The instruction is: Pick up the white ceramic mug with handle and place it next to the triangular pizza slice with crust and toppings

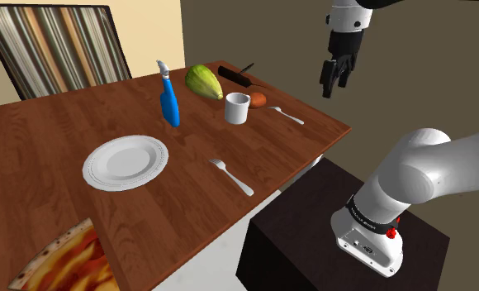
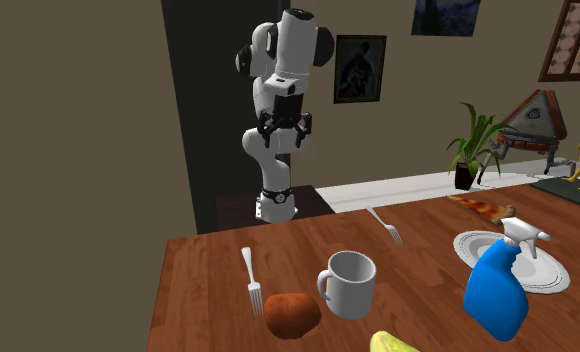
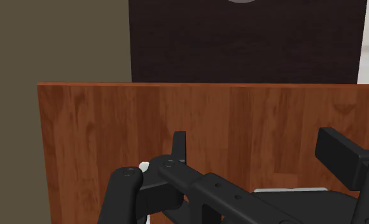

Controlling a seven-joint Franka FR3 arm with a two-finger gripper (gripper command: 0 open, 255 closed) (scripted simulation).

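Note:
A white mug [image 1: 237, 108] [image 2: 350, 285] with a handle stands upright on the wooden table [image 1: 48, 132], between a blue spray bottle [image 1: 169, 101] and a brown potato [image 1: 258, 100]. The pizza slice [image 1: 73, 260] [image 2: 483, 207] lies at the far end of the table, past a white plate [image 1: 125, 162]. My black gripper [image 1: 333, 87] [image 2: 285, 135] [image 3: 259, 149] hangs high in the air beyond the table's edge, well above and off to the side of the mug. Its fingers [image 3: 179, 143] stand apart and hold nothing.
A green squash [image 1: 203, 81] and a black-handled tool [image 1: 236, 77] lie behind the mug. One fork [image 1: 231, 176] [image 2: 386, 225] rests near the table's edge, another utensil [image 1: 286, 114] [image 2: 250, 280] beside the potato. A striped chair [image 1: 56, 50] stands at the far side; the dark stand [image 1: 337, 223] is below the arm.

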